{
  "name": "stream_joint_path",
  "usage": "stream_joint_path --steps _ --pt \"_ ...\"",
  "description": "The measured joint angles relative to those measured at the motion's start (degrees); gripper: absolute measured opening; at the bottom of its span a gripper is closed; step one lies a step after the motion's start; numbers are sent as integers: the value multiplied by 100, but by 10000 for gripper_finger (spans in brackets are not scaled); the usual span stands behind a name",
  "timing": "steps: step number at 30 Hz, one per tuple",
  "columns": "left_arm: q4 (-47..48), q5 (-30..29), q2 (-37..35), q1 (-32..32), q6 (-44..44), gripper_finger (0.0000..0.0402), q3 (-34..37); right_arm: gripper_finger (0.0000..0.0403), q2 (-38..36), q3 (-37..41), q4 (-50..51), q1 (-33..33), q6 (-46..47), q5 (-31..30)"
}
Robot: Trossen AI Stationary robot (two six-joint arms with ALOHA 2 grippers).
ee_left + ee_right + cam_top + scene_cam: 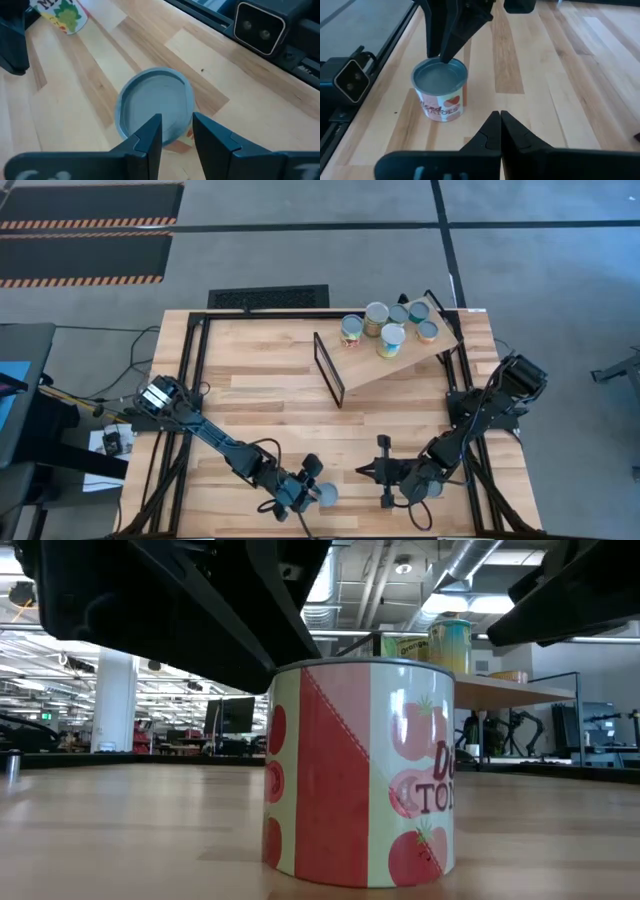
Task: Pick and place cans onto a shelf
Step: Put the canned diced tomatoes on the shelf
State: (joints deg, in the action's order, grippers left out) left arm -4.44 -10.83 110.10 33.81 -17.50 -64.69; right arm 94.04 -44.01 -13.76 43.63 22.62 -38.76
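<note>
Left gripper [312, 483] poised right over the lone tomato can [325, 495]

The can stands upright at the tabletop's near edge, well apart from the shelf [395, 365]. The left fingers [150, 137], narrowly parted and empty, hover at its rim; the right gripper [499, 131], pinched closed, waits nearby, farther off.

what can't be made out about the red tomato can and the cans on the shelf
- Red-and-cream tomato can: label wording cut off at its curve, low view.
- Light-wood slanted shelf: its cans' labels too small, high view.
- Left gripper: overlaps the can's rim; contact unclear, left wrist view.
</note>
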Motion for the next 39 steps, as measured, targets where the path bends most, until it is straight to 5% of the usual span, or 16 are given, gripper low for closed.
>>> stream_joint_path --steps 16,27,39 --pt "191 -15 51 -125 -73 7 -4 11 0 0 -22 -49 66 7" --pt "1318 11 -109 -634 1158 2 -643 11 0 -23 -92 25 85 4" --pt "1083 189 -107 -1396 1787 1 -675 11 -418 -31 -217 380 -237 -246"
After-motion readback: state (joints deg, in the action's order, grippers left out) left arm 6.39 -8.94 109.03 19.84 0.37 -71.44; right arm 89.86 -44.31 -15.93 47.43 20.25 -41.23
